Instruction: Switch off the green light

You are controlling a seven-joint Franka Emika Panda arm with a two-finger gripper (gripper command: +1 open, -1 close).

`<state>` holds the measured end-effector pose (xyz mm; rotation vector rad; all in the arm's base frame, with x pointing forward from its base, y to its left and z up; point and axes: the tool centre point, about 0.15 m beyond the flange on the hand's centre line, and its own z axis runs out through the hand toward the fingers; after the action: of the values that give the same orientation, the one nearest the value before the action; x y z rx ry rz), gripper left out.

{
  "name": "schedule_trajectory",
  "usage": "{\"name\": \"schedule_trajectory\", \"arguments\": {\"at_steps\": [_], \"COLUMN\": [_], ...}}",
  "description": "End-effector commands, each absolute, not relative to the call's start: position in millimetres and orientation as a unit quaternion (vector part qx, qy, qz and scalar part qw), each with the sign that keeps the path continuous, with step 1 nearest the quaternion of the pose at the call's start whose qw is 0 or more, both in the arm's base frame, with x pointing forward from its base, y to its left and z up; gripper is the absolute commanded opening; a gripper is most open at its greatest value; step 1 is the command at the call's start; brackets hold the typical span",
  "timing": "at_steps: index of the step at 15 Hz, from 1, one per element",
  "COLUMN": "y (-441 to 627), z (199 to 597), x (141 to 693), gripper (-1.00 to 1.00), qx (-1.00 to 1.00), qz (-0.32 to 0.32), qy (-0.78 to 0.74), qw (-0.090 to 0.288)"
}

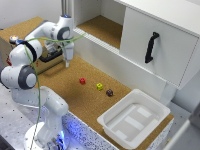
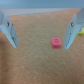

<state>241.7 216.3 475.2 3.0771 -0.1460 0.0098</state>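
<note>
Cork tabletop [image 1: 65, 95] is seen under everything. At the exterior view's far left, well apart from the red block [image 1: 82, 80], a small round device [image 1: 13, 39] is set on top of the wooden drawer box. Whether it is the green light cannot be told, as it is too small and blurred.

The gripper [image 1: 67, 62] is held pointing down above the cork, up and to the left of the red block and clear of it. In the wrist view its fingers [image 2: 75, 27] are spread wide and nothing is held; the red block [image 2: 56, 43] is seen on the cork below them.

A yellow block [image 1: 99, 86] is placed just right of the red block, a dark block [image 1: 109, 92] farther right, and a white tray [image 1: 112, 127] beyond that.
</note>
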Motion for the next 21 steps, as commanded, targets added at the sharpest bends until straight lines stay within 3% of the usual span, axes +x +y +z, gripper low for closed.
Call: {"name": "schedule_trajectory", "arguments": {"at_steps": [1, 7, 11, 12, 17, 21], "y": [324.1, 430.7, 464.1, 473.1, 485.9, 484.7], "z": [571.3, 600.0, 574.8, 565.2, 528.2, 506.9], "x": [211.6, 165.5, 138.9, 135.9, 139.7, 147.6], "gripper": [1.00, 1.00, 1.00, -1.00, -1.00, -1.00], "qx": [0.989, 0.933, 0.900, 0.896, 0.892, 0.905], "qz": [0.012, -0.002, 0.015, 0.013, 0.032, 0.018], "qy": [0.142, 0.359, 0.435, 0.445, 0.449, 0.424], "qw": [0.041, -0.026, 0.012, 0.007, 0.035, 0.031]}}
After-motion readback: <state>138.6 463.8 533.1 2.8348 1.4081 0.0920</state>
